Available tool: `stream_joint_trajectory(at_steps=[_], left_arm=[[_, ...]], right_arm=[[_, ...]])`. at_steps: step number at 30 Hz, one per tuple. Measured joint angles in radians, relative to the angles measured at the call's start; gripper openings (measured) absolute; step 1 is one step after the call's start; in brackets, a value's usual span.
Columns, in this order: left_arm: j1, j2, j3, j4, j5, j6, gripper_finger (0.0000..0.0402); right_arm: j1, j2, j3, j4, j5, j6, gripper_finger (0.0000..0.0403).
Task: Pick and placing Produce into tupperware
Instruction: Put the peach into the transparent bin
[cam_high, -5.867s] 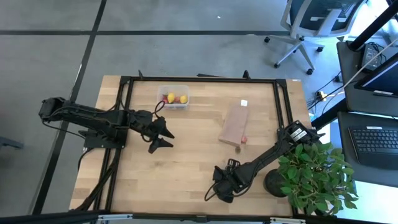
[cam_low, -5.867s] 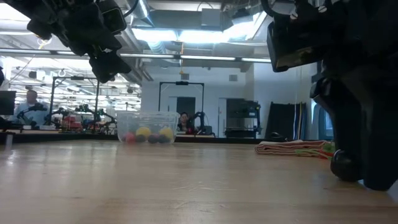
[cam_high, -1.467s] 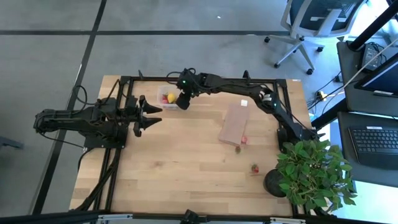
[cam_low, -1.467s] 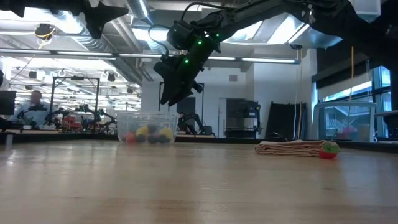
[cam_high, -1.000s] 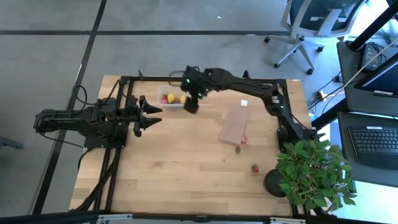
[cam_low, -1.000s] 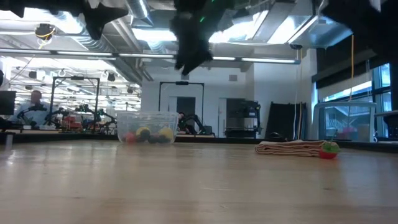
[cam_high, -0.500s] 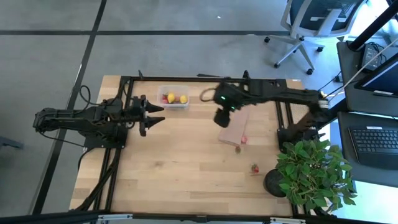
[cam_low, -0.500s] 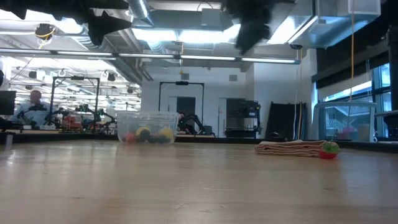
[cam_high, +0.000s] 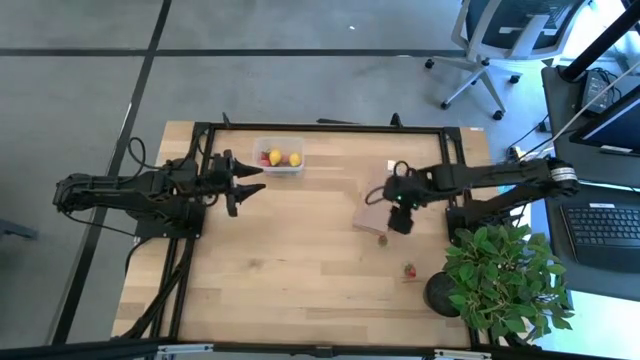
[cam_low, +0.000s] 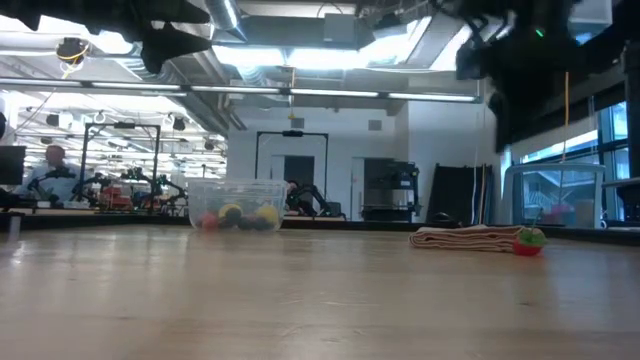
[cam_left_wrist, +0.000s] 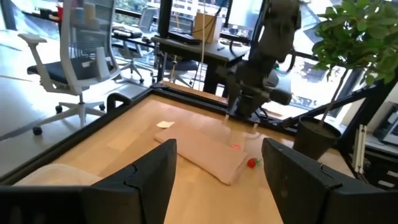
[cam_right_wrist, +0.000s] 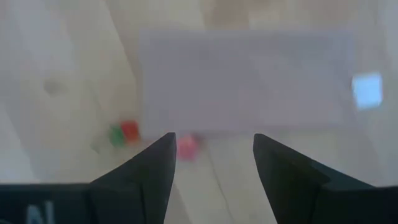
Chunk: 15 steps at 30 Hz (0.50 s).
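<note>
The clear tupperware (cam_high: 278, 157) stands near the table's far edge with yellow and red pieces inside; the low view shows the tub (cam_low: 237, 205) with several pieces. My right gripper (cam_high: 400, 226) hangs open above the near right corner of the tan board (cam_high: 377, 198). Below it, in the right wrist view, lie a pink-red piece (cam_right_wrist: 186, 147) and a green and red piece (cam_right_wrist: 123, 132) on the wood beside the board (cam_right_wrist: 242, 81). Another red piece (cam_high: 408, 270) lies nearer the plant. My left gripper (cam_high: 256, 181) waits open, left of the tub.
A potted plant (cam_high: 500, 282) stands at the table's near right corner. The black frame rail (cam_high: 320, 128) runs along the far edge. The low view shows the board (cam_low: 465, 238) with a red and green piece (cam_low: 527, 240) beside it. Bare wood fills the near left half.
My right gripper has swung from above the tupperware toward the table's right and near side, across the board, and now hangs over the board's near right corner. The left arm has risen and moved. The tub and pieces have not shifted.
</note>
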Motion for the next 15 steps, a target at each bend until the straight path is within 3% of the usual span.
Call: stream_joint_trajectory(at_steps=[7, 15], left_arm=[[0.000, 0.000, 0.000, 0.000, -0.038, -0.017, 0.0227], [0.000, 0.003, 0.000, -0.009, -0.142, -0.018, 0.0227]], right_arm=[[0.020, -0.001, -0.171, 0.039, -0.001, 0.000, 0.0217], [0.032, -0.001, -0.260, 0.109, -0.003, -0.005, 0.0217]])
